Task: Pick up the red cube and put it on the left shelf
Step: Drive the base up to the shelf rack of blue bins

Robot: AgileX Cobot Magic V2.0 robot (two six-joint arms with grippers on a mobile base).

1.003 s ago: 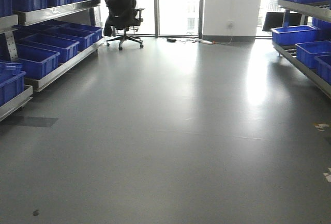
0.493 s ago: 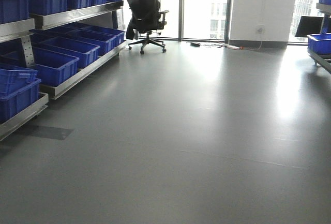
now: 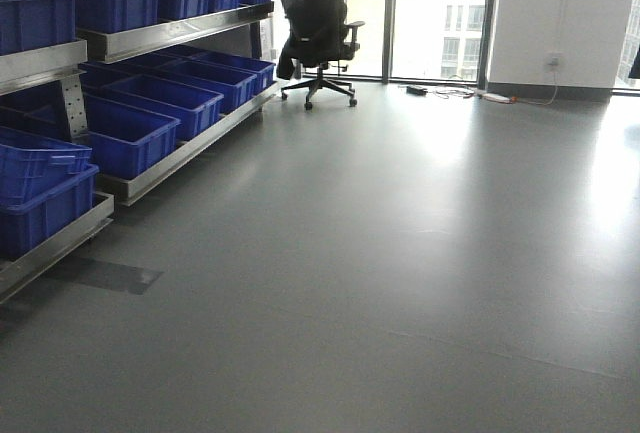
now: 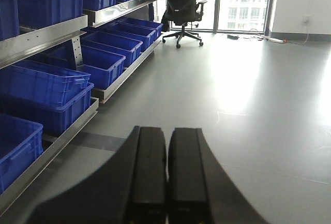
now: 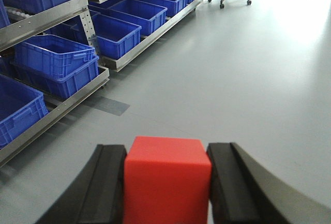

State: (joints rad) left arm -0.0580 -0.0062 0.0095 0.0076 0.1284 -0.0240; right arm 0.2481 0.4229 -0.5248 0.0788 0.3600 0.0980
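Nearest the lens, the right fingers (image 5: 106,185) clamp a red cube (image 5: 166,180) from both sides, holding it above the grey floor (image 5: 248,79). The left fingers (image 4: 150,177) are pressed together with nothing between them. Along the left side runs the left shelf (image 3: 170,33), its steel rails carrying rows of blue crates (image 3: 130,138) on two levels. Farther back, a black office chair (image 3: 318,28) sits before bright windows (image 3: 440,18).

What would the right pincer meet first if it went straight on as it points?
Likely only bare floor: the right pincer, shut on the red cube, aims past the left shelf, which sits to its left.
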